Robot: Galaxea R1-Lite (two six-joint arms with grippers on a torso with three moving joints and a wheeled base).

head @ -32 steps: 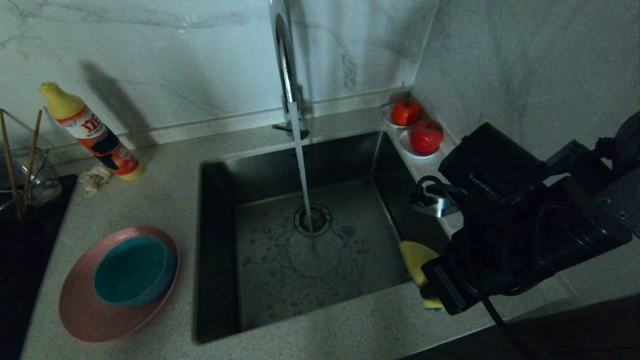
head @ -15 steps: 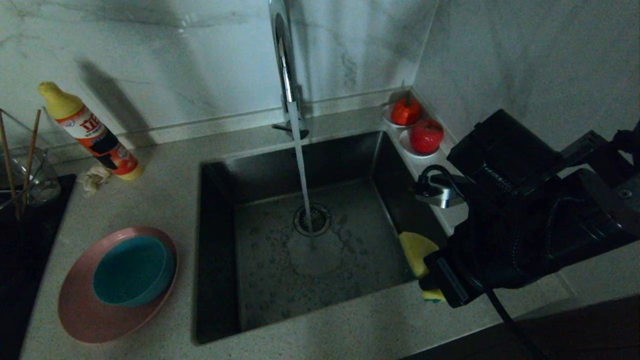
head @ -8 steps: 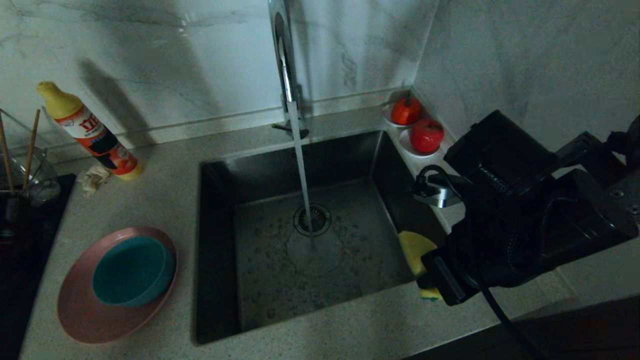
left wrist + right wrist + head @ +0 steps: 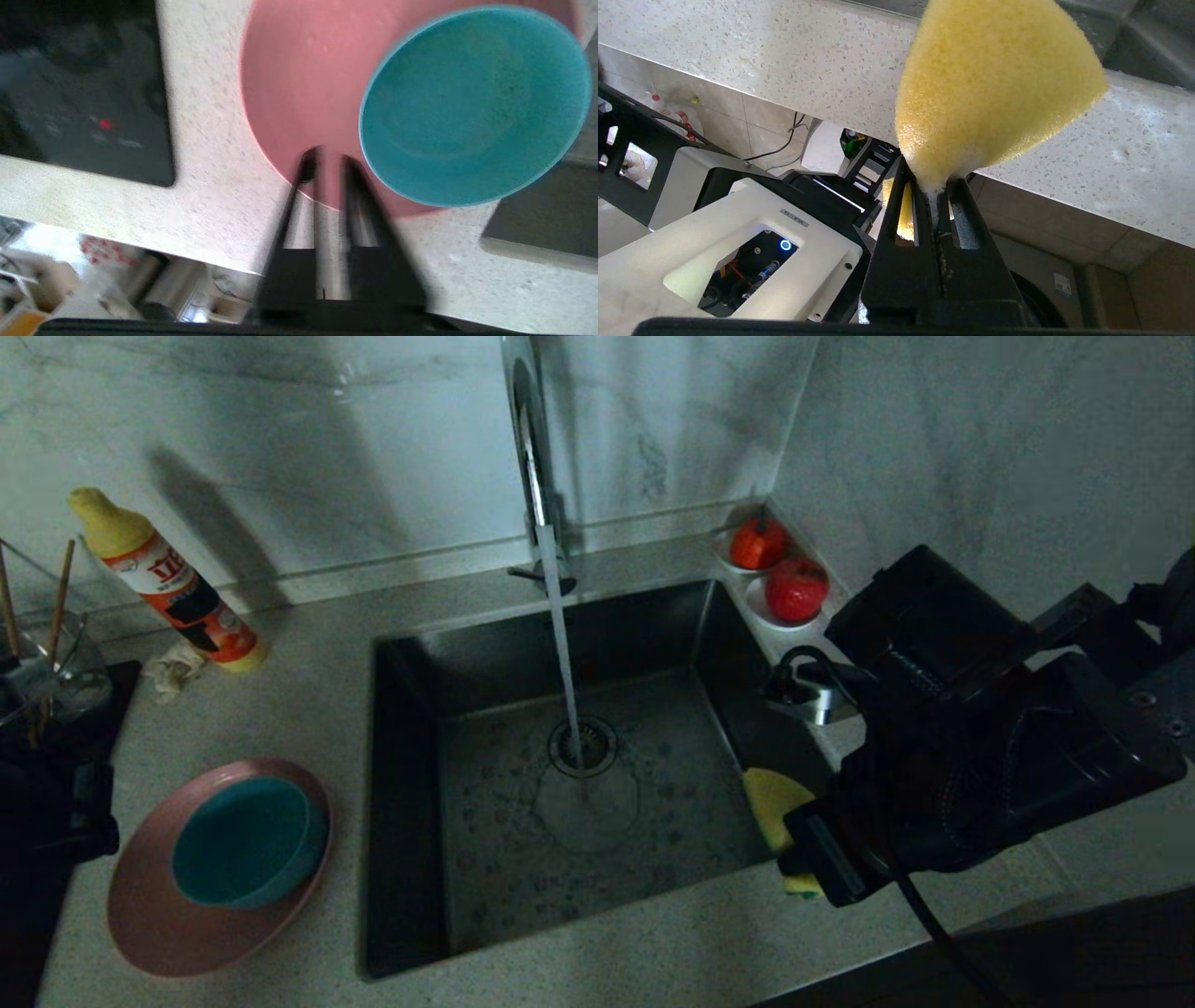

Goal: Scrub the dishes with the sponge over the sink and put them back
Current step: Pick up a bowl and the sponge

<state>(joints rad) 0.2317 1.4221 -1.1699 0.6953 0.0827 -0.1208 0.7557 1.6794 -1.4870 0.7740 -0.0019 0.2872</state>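
Over the sink's point(image 4: 411, 784) right rim, the right gripper point(image 4: 794, 859) pinches the yellow sponge point(image 4: 770, 803), ready beside the running water. From the left wrist, the left gripper point(image 4: 327, 163) hangs narrowly parted and empty above the pink plate point(image 4: 289, 93) carrying the teal bowl point(image 4: 472, 102), likely lining up on the rim. From the right wrist, the sponge bulges out of tightly closed jaws.

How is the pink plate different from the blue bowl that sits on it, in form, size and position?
The pink plate is wide and shallow; the teal bowl is smaller and deeper. The plate lies directly on the counter, while the bowl rests inside the plate, off-centre toward the sink. The plate's rim shows mostly on the side away from the sink; the bowl's rim shows all round. Both are round, matte, empty, and neither is gripped.
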